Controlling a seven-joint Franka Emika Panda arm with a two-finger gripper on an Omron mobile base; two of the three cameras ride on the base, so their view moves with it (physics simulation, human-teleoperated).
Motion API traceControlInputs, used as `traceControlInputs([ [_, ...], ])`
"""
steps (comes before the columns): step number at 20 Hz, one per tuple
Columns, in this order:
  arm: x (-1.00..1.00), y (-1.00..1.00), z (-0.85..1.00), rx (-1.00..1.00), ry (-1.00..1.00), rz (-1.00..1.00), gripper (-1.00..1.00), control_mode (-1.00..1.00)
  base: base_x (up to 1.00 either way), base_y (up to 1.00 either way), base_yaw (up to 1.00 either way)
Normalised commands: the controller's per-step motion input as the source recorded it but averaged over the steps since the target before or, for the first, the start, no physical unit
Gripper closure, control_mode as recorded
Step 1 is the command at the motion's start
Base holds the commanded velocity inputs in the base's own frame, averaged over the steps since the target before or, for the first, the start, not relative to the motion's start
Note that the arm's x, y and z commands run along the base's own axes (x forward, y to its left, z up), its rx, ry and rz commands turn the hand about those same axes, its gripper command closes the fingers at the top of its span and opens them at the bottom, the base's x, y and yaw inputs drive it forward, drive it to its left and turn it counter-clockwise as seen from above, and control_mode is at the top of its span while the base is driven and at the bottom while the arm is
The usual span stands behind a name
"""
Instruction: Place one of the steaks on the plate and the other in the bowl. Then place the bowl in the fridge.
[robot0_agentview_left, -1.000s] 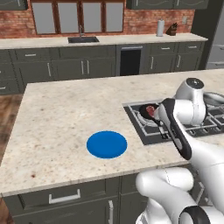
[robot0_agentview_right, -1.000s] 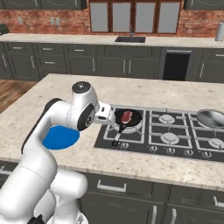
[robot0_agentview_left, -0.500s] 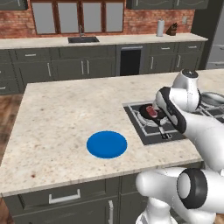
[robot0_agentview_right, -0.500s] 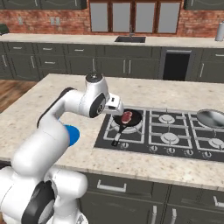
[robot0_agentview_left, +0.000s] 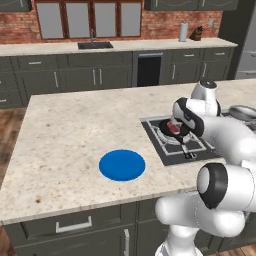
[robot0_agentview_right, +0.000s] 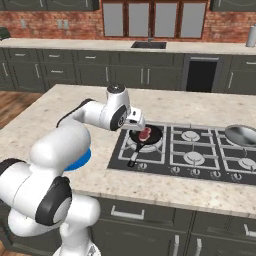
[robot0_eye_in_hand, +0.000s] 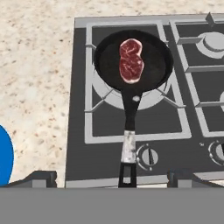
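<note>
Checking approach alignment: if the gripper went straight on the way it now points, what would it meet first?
Probably the black frying pan on the stove, near its handle, rather than the steak lying in it. The open gripper looks down on them; depth is unclear.

A red steak (robot0_eye_in_hand: 131, 60) streaked with pale white marbling lies in a black frying pan (robot0_eye_in_hand: 109, 57) at the top centre of the hand view. The stove (robot0_eye_in_hand: 78, 109) is dark grey with lighter grey grates. The counter (robot0_agentview_left: 75, 125) is speckled beige stone. The plate (robot0_agentview_left: 122, 165) is plain bright blue. Far wall (robot0_agentview_right: 80, 22) is red brick.
</note>
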Motion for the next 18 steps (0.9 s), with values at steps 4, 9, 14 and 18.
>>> traceControlInputs([
  [4,0.35,-0.07,-0.32,0.0,0.0,0.0,-1.0,-1.0,0.0,0.0,0.0],
  [9,0.34,-0.16,-0.24,0.0,0.0,0.0,-1.0,-1.0,0.0,0.0,0.0],
  [14,0.4,-0.07,-0.24,0.0,0.0,0.0,-1.0,-1.0,0.0,0.0,0.0],
  [18,0.4,-0.14,-0.06,0.0,0.0,0.0,-1.0,-1.0,0.0,0.0,0.0],
])
